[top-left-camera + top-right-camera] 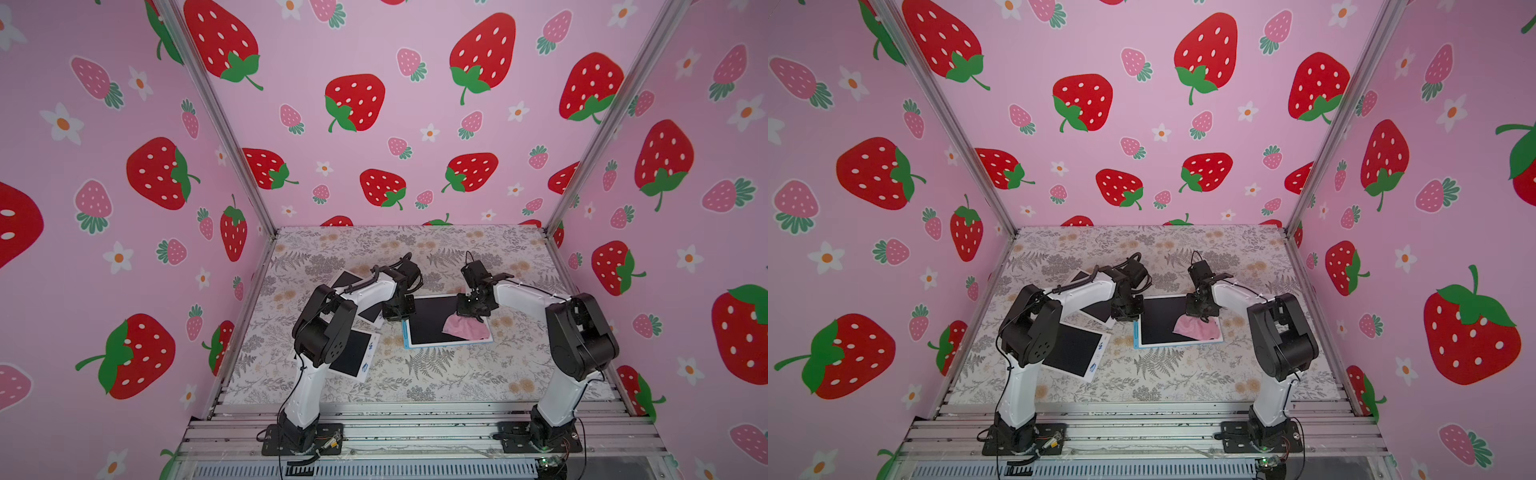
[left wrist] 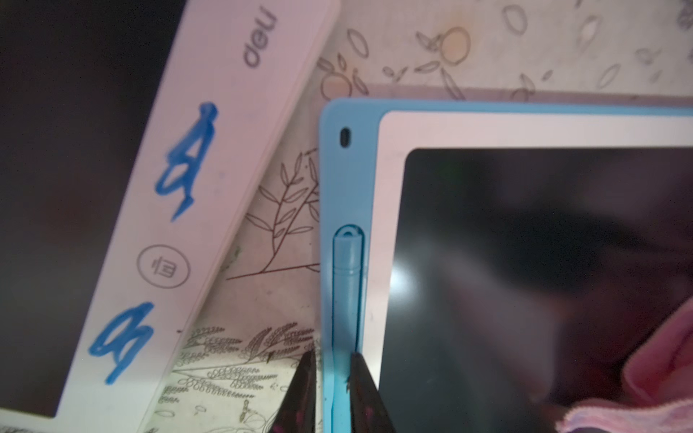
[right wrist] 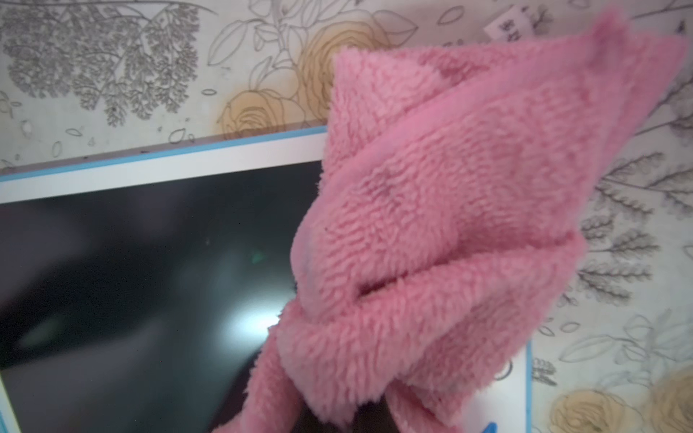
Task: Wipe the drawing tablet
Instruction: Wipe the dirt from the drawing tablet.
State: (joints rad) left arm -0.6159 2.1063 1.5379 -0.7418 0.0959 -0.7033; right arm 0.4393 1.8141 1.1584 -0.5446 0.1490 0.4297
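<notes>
The drawing tablet [image 1: 428, 322] [image 1: 1158, 320], blue-rimmed with a white bezel and black screen, lies flat mid-table. My left gripper [image 1: 398, 318] [image 1: 1127, 316] is at its left side. In the left wrist view the left gripper [image 2: 333, 356] is part open astride the tablet's blue edge [image 2: 330, 180], one finger outside it and one on the bezel. A fluffy pink cloth [image 1: 465, 327] [image 1: 1196, 328] [image 3: 450, 225] rests on the screen's right part [image 3: 131, 281]. My right gripper [image 1: 471, 309] [image 1: 1200, 309] [image 3: 337, 416] is shut on the cloth, which mostly hides its fingers.
A blue stylus [image 2: 347, 262] sits in the tablet's left edge slot. A white tablet [image 1: 353, 353] [image 2: 210, 187] with blue scribbles lies partly under the left arm. Another tablet [image 1: 347, 279] lies behind it. Patterned walls close in the table on three sides.
</notes>
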